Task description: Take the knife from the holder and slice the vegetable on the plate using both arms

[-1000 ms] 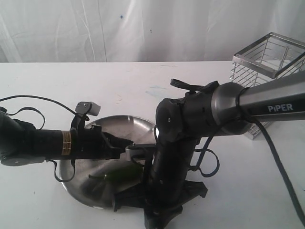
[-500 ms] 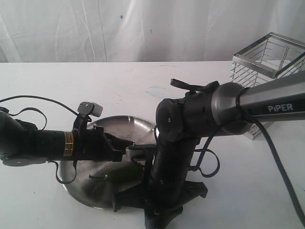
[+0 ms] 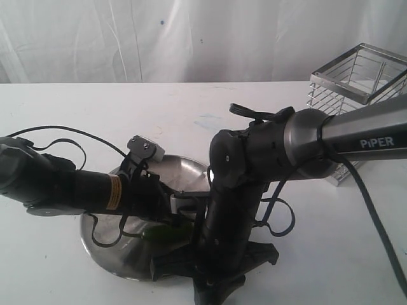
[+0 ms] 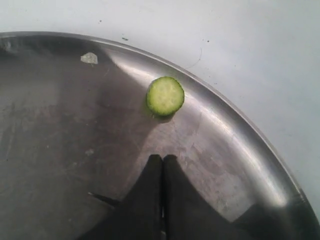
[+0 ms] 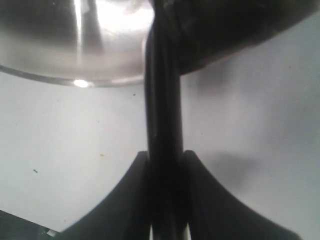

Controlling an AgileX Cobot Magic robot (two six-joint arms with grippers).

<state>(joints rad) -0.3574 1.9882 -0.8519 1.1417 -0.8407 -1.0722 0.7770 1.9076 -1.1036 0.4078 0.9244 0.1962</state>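
The plate [image 3: 102, 253] lies at the table's front, under both arms. On it, the dark green vegetable [image 3: 163, 233] shows between the arms. A cut green round [image 4: 165, 96] rests near the plate's rim [image 4: 235, 125]. My left gripper [image 4: 162, 159], on the arm with the yellow band, hangs just over the plate's surface. It is shut with nothing between its fingers. My right gripper [image 5: 165, 156] is shut on the knife's black handle [image 5: 161, 110], which runs toward the plate's edge [image 5: 60, 75]. The blade is hidden. The holder [image 3: 359, 86] stands at the far right.
The big grey PIPER arm [image 3: 356, 136] crosses from the right and bends down in front of the plate. Loose cables [image 3: 57, 133] loop off the left arm. A white curtain [image 3: 191, 38] closes the back. White tabletop [image 3: 76, 101] surrounds the plate.
My left arm has pushed rightward and lower over the plate, its wrist camera turning. The right arm and the vegetable have hardly moved.
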